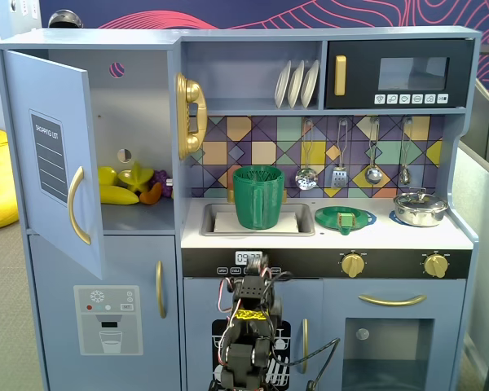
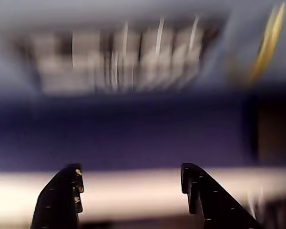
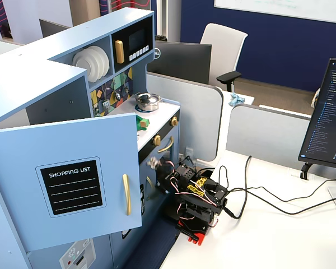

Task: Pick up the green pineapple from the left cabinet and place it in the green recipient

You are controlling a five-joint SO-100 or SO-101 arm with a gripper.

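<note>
The hand (image 2: 131, 191) sat at the bottom edge of the wrist view, its two dark fingers (image 2: 62, 195) spread apart with nothing between them; everything beyond was smeared by motion blur, only a pale band and a gold streak at upper right showing. In a fixed view the arm (image 1: 248, 326) was folded low at bottom centre, in front of the toy kitchen's lower doors and well below the counter.

Up and to the left, the left cabinet (image 1: 138, 122) stood with its door (image 1: 53, 155) swung wide. On its shelf at centre left lay a banana (image 1: 118, 194) and a yellow star fruit (image 1: 138, 177). I could not make out the green pineapple among them; it was either hidden or too small to tell. The green recipient (image 1: 259, 195) stood upright in the sink at the centre of that view, with a flat green plate (image 1: 345, 218) to its right.

The risks, as I judged them: the open door stuck out towards the arm and could be clipped on the way up; the crowded yellow fruit could be grabbed or knocked off the shelf by mistake; and a blurred wrist camera would make aiming poor.
</note>
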